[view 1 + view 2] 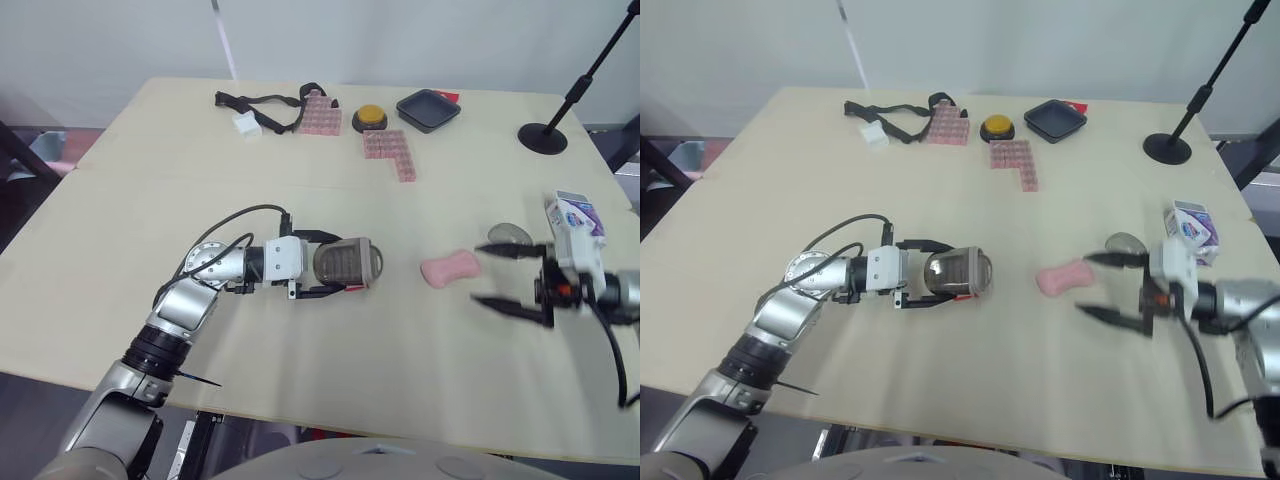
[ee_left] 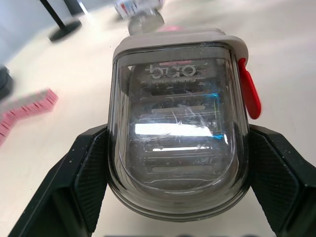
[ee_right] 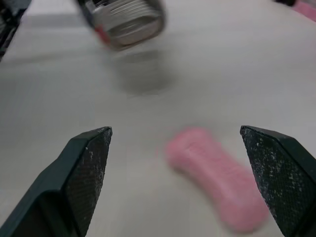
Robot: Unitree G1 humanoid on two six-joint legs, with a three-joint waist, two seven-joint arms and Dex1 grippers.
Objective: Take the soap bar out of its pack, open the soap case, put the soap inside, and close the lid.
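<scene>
Closest to us, our left tool (image 1: 350, 265) is clamped on the soap case (image 2: 180, 128), one black finger on each side of it. We see a smoky clear shell, a white rim and a red latch at its side, and the case lies sideways in the grip with its lid shut.

Over on the right, our right tool (image 1: 478, 273) has its fingers spread wide with nothing between them. The pink soap bar (image 1: 450, 268) lies bare on the desk (image 1: 300, 200) just ahead of those fingertips, untouched, between the two tools.

Just behind the right arm we spot the soap pack (image 1: 1192, 225), a white and blue box, with a small round greyish thing (image 1: 1125, 243) beside it.

Further back come pink block strips (image 1: 390, 153), then a yellow button (image 1: 371, 117), a black tray (image 1: 428, 109), a black strap (image 1: 262, 103) and a stand's round base (image 1: 543, 137).
</scene>
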